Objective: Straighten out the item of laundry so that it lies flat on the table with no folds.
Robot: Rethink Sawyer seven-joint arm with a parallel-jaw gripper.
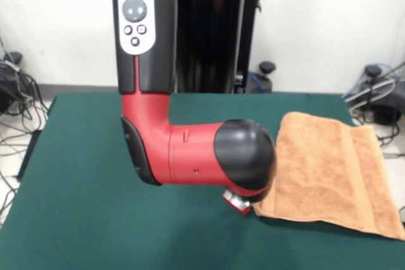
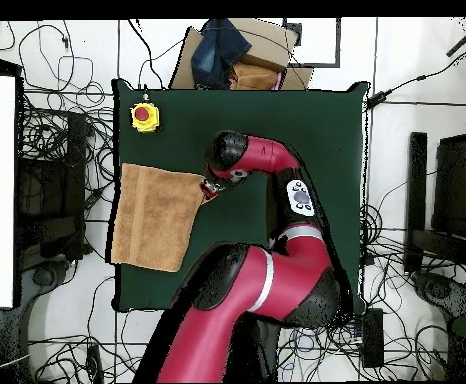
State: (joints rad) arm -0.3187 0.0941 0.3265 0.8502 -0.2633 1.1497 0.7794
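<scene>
The item of laundry, an orange-tan towel (image 1: 323,169), lies at the right side of the green table (image 1: 82,156), reaching that side's edge. A woven band runs along it near its right side, not a fold. In the overhead view the towel (image 2: 155,215) sits at the table's (image 2: 327,130) left edge. My gripper (image 2: 210,188) is at the towel's top right corner there. From the front, the gripper (image 1: 237,202) is mostly hidden behind the black wrist joint, low at the towel's near left corner. It does not hold the cloth.
A yellow box with a red button (image 2: 144,116) stands on the table near the corner on the near side of the towel. A cardboard box with dark cloth (image 2: 247,50) sits past the table's near edge. Cables cover the floor around the table.
</scene>
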